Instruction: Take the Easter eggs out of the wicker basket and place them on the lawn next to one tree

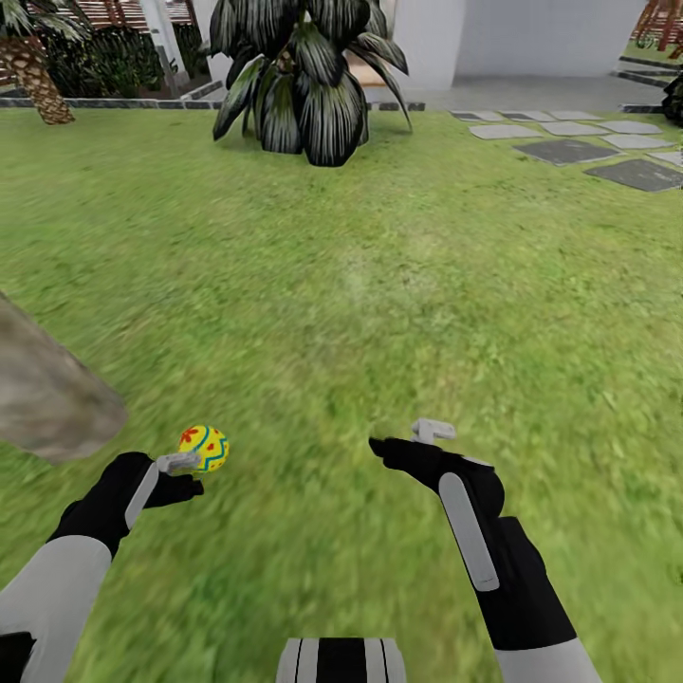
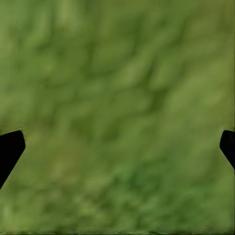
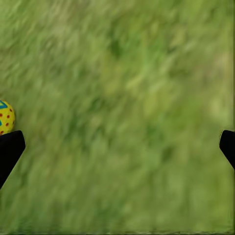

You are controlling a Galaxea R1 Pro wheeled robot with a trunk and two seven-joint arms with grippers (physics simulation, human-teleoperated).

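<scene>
The lawn [image 1: 360, 285] stretches ahead of the robot. An egg [image 1: 203, 448] sits just beyond the left end effector [image 1: 180, 463], close against its tip; whether it touches cannot be told. To the left of both, a tree trunk [image 1: 47, 389] leans in from the edge. The right end effector [image 1: 427, 436] hangs over grass well right of the egg. Far ahead stands a broad-leaved plant [image 1: 299, 81], with stepping stones [image 1: 579, 142] to its right.

No readable text, label or number anywhere.
</scene>
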